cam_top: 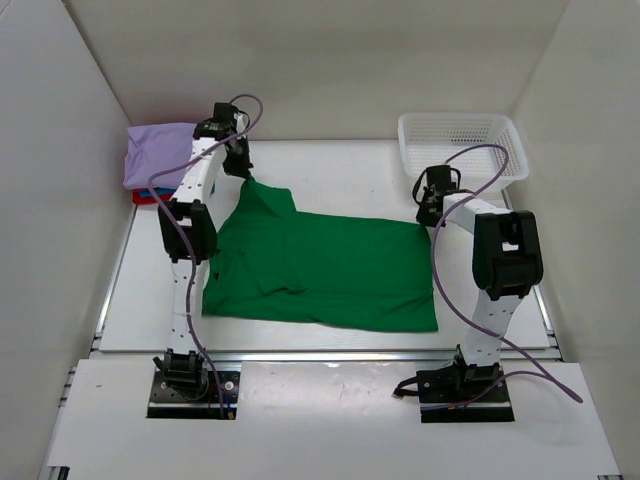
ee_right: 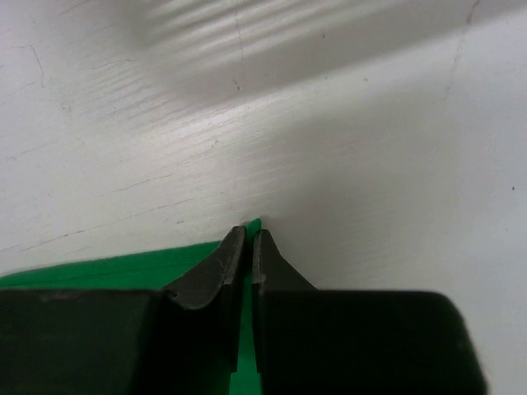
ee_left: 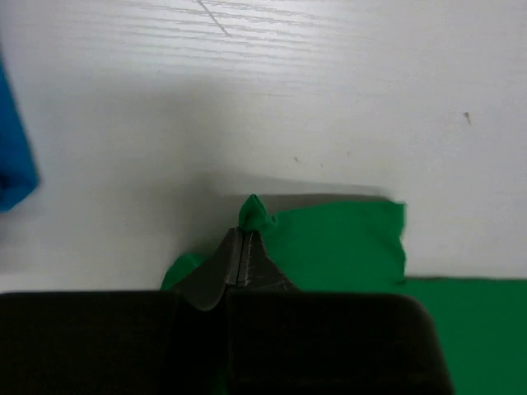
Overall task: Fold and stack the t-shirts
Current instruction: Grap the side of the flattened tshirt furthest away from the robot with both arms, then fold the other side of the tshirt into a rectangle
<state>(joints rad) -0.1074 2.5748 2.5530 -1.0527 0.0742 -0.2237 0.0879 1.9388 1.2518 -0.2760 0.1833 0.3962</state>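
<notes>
Tabletop (cam_top: 350, 170), green t-shirt (cam_top: 320, 265) corners pinched in both end effectors (ee_left: 244, 236) (ee_right: 249, 236)

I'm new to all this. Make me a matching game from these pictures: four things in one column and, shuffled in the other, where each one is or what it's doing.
Column one
1. green t-shirt
2. lavender t-shirt
3. white basket
4. left gripper

Column two
A. far right corner of the table
B. shut on a pinch of green cloth
C. folded, in the far left corner
D. spread across the middle

Pairs: 1-D, 2-C, 3-A, 4-B
</notes>
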